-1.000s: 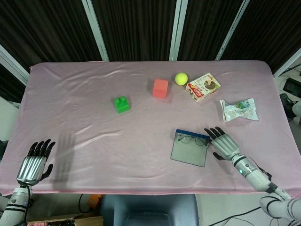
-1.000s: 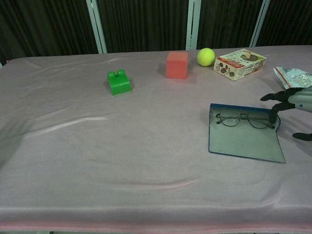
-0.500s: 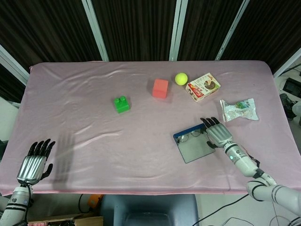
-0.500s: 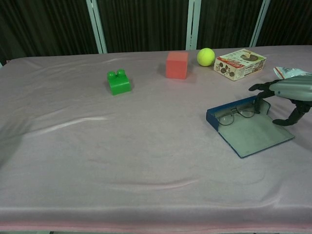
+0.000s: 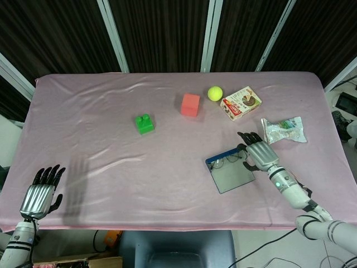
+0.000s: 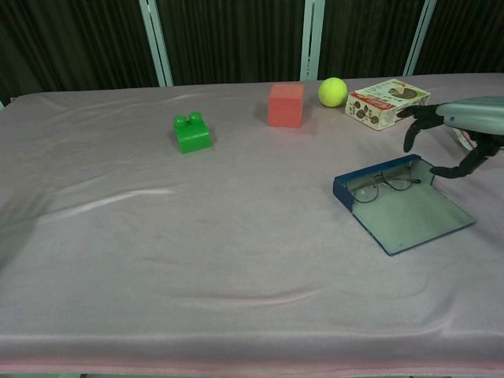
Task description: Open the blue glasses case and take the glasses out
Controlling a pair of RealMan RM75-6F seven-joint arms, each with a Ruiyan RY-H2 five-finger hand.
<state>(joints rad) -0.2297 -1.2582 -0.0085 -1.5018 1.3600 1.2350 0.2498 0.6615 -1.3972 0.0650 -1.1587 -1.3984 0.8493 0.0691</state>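
Hovering over the far right corner of the case (image 6: 403, 207), the right hand (image 6: 457, 135) holds nothing: its fingers (image 6: 413, 127) are apart and curl downward, the thumb spread to the near side, a shape that suits dropping onto something thin from above. In the chest view it is clear of the case, with cloth showing beneath the fingertips.

Just below and left of those fingertips lie the glasses (image 6: 386, 184), folded flat along the far edge of the case, tight against its raised blue rim. The case is already open, its lid spread flat toward the robot, so the frames are exposed; by my reading the lift is the step left. Set that close to the rim, they probably need a pinch at the near temple.

Off at the near left corner of the table (image 5: 100, 167), the left hand (image 5: 39, 195) rests empty with fingers straight, well apart from all this.
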